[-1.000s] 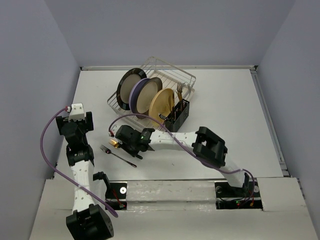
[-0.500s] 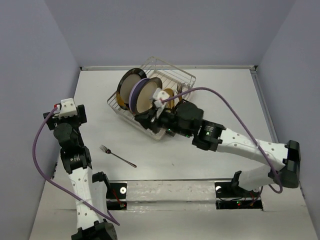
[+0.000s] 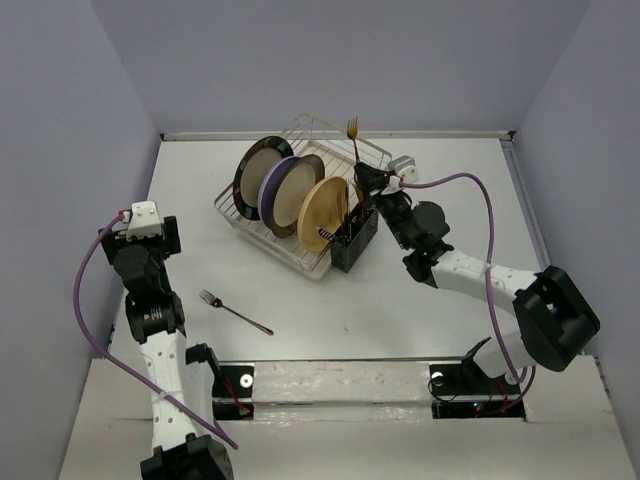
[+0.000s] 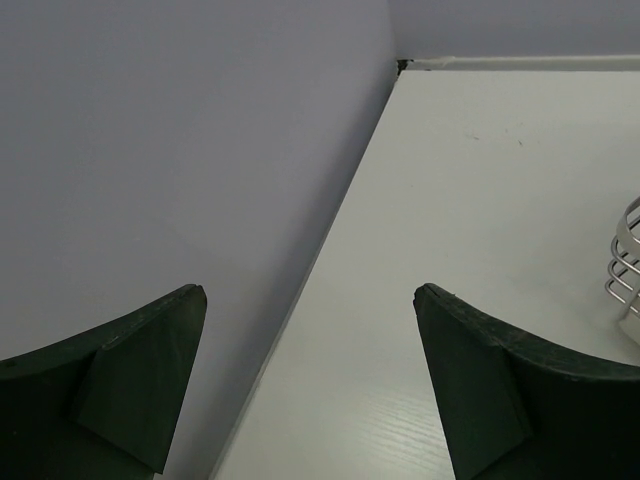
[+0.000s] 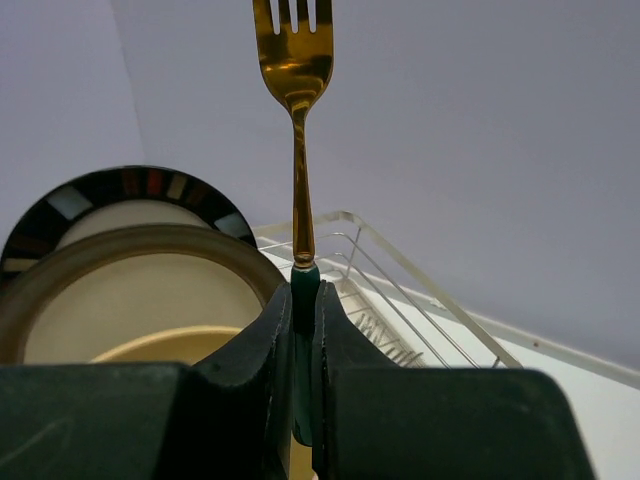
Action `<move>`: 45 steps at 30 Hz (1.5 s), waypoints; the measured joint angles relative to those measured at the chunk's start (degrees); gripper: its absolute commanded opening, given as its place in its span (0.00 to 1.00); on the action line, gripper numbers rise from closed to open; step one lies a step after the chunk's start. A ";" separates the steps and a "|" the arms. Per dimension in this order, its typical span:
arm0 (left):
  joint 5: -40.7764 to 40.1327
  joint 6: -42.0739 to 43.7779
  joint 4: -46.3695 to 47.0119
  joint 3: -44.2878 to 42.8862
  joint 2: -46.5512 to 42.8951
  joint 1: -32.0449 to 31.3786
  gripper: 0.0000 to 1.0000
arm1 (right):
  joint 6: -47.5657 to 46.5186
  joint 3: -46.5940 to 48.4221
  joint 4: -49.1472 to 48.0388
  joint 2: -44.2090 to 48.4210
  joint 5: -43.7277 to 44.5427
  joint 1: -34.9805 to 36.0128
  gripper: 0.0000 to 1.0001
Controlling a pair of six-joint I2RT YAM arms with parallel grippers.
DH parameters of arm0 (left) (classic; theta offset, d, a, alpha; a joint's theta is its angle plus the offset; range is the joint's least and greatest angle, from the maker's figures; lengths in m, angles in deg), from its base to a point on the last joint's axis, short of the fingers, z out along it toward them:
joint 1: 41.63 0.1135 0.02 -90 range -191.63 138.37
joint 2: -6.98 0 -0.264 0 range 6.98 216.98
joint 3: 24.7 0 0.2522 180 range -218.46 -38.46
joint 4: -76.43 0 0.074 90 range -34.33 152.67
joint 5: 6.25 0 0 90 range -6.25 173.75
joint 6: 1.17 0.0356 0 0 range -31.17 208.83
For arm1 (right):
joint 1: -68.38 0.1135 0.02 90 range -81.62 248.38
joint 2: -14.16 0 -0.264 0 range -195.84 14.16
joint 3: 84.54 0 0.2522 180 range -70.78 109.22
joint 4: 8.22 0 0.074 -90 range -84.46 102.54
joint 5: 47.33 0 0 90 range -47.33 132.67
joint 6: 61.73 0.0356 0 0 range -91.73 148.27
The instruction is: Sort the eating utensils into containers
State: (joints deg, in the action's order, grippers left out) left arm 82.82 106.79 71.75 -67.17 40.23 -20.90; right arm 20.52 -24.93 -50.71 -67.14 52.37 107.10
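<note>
My right gripper [image 3: 364, 180] is shut on the dark green handle of a gold fork [image 3: 352, 128] and holds it upright, tines up, just above the black slotted cutlery holder [image 3: 355, 242] at the near right corner of the rack. In the right wrist view the fingers [image 5: 270, 340] pinch the green handle and the gold fork [image 5: 297, 150] rises above them. A dark slim fork [image 3: 235, 311] lies on the table at the near left. My left gripper [image 3: 143, 238] is open and empty at the far left, near the wall; its fingers [image 4: 485, 370] stand wide apart.
A silver wire dish rack [image 3: 325, 135] holds four upright round plates [image 3: 292, 190]; they also fill the left of the right wrist view [image 5: 130, 290]. The rack's edge shows in the left wrist view [image 4: 625, 270]. Grey walls enclose the table.
My right arm has swung from the near-left of the table across the rack to its right side, carrying the gold fork, now upright over the holder. The left arm shifted slightly.
</note>
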 measured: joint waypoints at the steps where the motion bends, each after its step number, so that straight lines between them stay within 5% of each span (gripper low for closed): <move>1: 0.04 0.13 0.02 0.35 -0.02 0.00 0.99 | 0.00 -0.46 -0.92 -0.52 0.11 -0.28 0.00; 9: 1.11 0.70 -0.04 2.27 0.04 0.00 0.99 | 0.48 -8.13 -12.39 -4.24 0.66 -1.64 0.00; 26: 1.62 1.05 0.11 2.75 0.04 0.00 0.99 | 5.46 -14.97 -19.12 -13.66 0.55 -2.34 0.01; 29: 1.64 1.07 0.11 2.75 0.04 0.00 0.99 | 6.08 -16.92 -21.81 -13.66 0.00 -2.34 0.32; 33: 1.79 1.05 0.11 2.75 0.04 0.00 0.99 | 6.16 -18.45 -23.82 -13.57 -1.16 -2.40 0.59; 38: 1.99 1.07 0.11 2.75 0.07 0.00 0.99 | 5.84 -19.23 -23.02 -11.82 -3.04 -2.73 0.68; 45: 2.01 1.05 0.13 2.75 0.09 0.00 0.99 | 3.13 -18.29 -12.81 -0.48 -3.67 -1.01 0.62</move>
State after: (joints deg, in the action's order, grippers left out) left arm 84.84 107.84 71.88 -64.42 40.32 -20.90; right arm 23.64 -43.23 -63.52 -67.62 48.69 106.09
